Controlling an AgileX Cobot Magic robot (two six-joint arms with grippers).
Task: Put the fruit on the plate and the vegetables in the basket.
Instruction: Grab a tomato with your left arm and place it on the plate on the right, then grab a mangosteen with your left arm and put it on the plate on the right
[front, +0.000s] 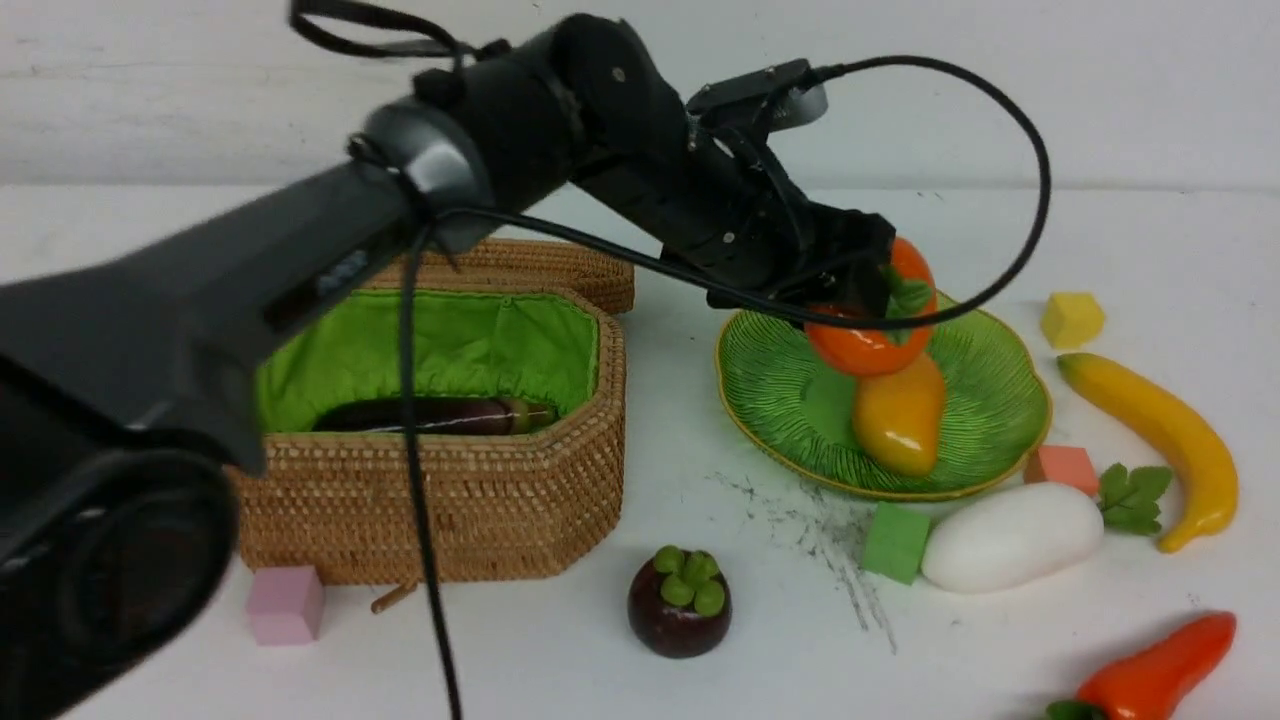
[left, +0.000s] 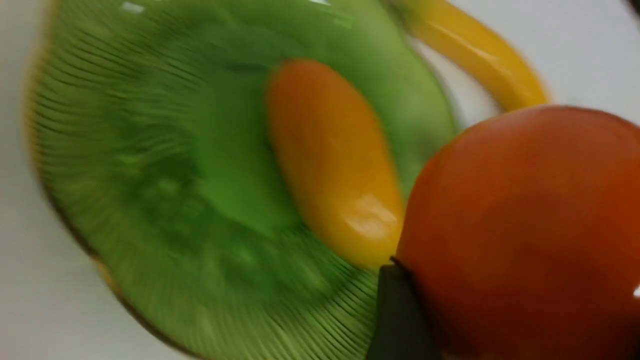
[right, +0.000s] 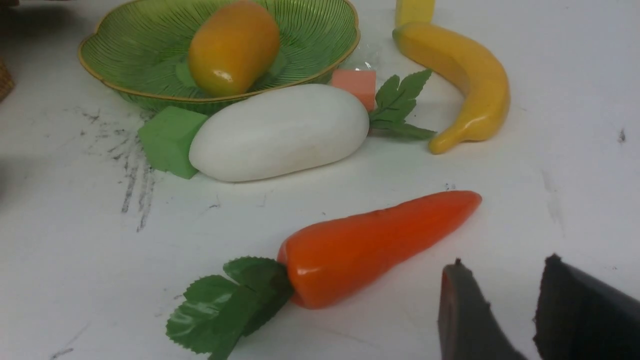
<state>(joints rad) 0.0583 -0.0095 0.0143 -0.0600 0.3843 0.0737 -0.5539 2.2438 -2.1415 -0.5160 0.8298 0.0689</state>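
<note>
Front view: the left gripper (front: 868, 300) reaches across the white table (front: 700, 660), its jaws closed on the orange persimmon (front: 868, 345), which hangs above the green plate (front: 780, 400) and just over the mango (front: 900, 420) lying in the dish. To the left, the wicker basket (front: 450, 500) stands with its lid open, the eggplant (front: 440, 415) lying inside against the green lining. The mangosteen (front: 680, 605) sits on the table in front, between basket and plate. The white radish (front: 1010, 535) lies just beside the plate's near rim, the banana (front: 1160, 430) to its right and the carrot (front: 1160, 675) at the lower right corner. The right gripper is out of this view.

Left wrist view: blurred, but the persimmon (left: 525, 225) fills the foreground, pressed against one dark finger (left: 400, 315). Behind it the mango (left: 330, 160) rests in the plate (left: 150, 175), and the banana (left: 475, 50) lies on the table past the rim.

Right wrist view: the right gripper (right: 505, 272) hovers over the table with its two fingers parted by a modest gap and nothing between them. The carrot (right: 375, 245) lies near the fingers, not touched by them. Beyond it, the radish (right: 280, 132) rests beside the plate (right: 125, 55), and the banana (right: 460, 70) curves off to one side.
</note>
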